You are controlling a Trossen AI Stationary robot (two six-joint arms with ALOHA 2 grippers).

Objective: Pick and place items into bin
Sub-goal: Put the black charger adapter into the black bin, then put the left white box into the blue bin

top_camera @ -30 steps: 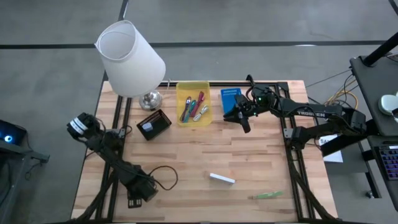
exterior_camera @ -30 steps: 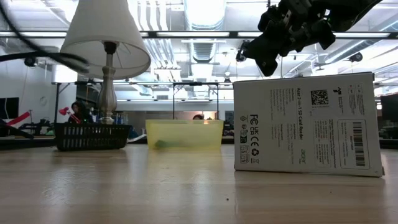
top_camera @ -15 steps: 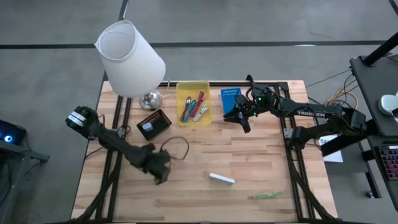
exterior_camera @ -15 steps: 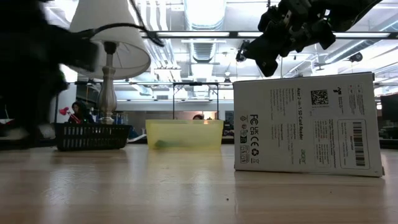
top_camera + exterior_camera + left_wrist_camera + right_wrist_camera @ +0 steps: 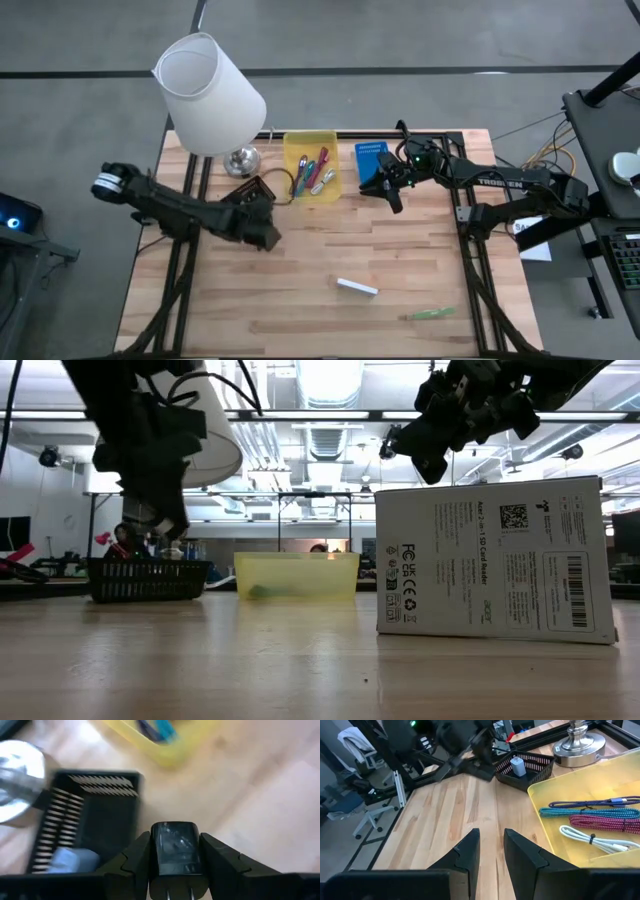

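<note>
My left gripper [image 5: 266,230] hovers over the table just near of the black slatted basket [image 5: 247,198] and is shut on a black plug block [image 5: 175,847]. A thin dark cord [image 5: 283,183] loops from it toward the yellow bin [image 5: 334,140]. The bin holds teal, maroon, purple and white cords [image 5: 600,820]. A white box stands upright and a green strip [image 5: 428,314] lies flat on the table's near right part. My right gripper [image 5: 388,192] hangs open above the table, right of the bin, beside a blue box [image 5: 369,158]. My left gripper pinches the black plug block between its two fingers [image 5: 137,855], one on each side face [image 5: 156,855]. Two metal prongs [image 5: 167,895] point back toward the wrist. In the low view the gripper [image 5: 160,520] is clear above the table, so the block is lifted.
A lamp with a white shade [image 5: 210,95] and silver foot [image 5: 241,160] stands at the far left, close to the basket. The basket holds a small white and blue plug [image 5: 518,766]. The white printed box [image 5: 490,560] stands close before the low camera. Bare wood lies mid-table [image 5: 330,240].
My left arm has swung from the table's near left corner toward the far edge and a little right, rising, up to the black basket. The dark cord has trailed along with it, its loop now hanging above the table. My right arm has kept still.
</note>
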